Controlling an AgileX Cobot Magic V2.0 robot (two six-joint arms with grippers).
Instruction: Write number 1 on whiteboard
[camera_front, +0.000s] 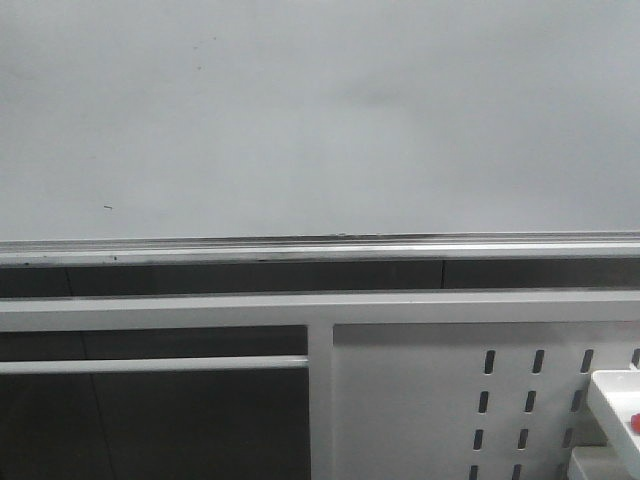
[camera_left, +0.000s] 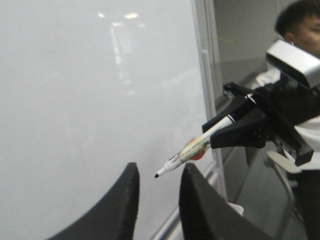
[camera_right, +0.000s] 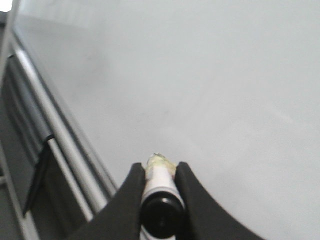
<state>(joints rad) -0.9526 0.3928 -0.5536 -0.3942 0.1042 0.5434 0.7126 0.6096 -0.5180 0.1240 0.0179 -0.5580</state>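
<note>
The whiteboard (camera_front: 320, 110) fills the upper front view, with its silver rail (camera_front: 320, 247) along the lower edge. No number 1 stroke shows on it in any view. Neither gripper shows in the front view. In the left wrist view my right gripper (camera_left: 222, 125) is shut on a white-barrelled marker (camera_left: 197, 146), whose black tip (camera_left: 157, 175) points at the whiteboard (camera_left: 95, 100); I cannot tell whether it touches. My left gripper (camera_left: 160, 170) is open and empty, facing the board. In the right wrist view the right gripper (camera_right: 158, 167) clamps the marker (camera_right: 160, 187) near the whiteboard (camera_right: 210, 75).
A white perforated metal panel (camera_front: 430, 400) and white frame bars (camera_front: 200, 310) lie below the board. A white tray (camera_front: 615, 400) with something red stands at the lower right. A person (camera_left: 300, 25) is behind the right arm.
</note>
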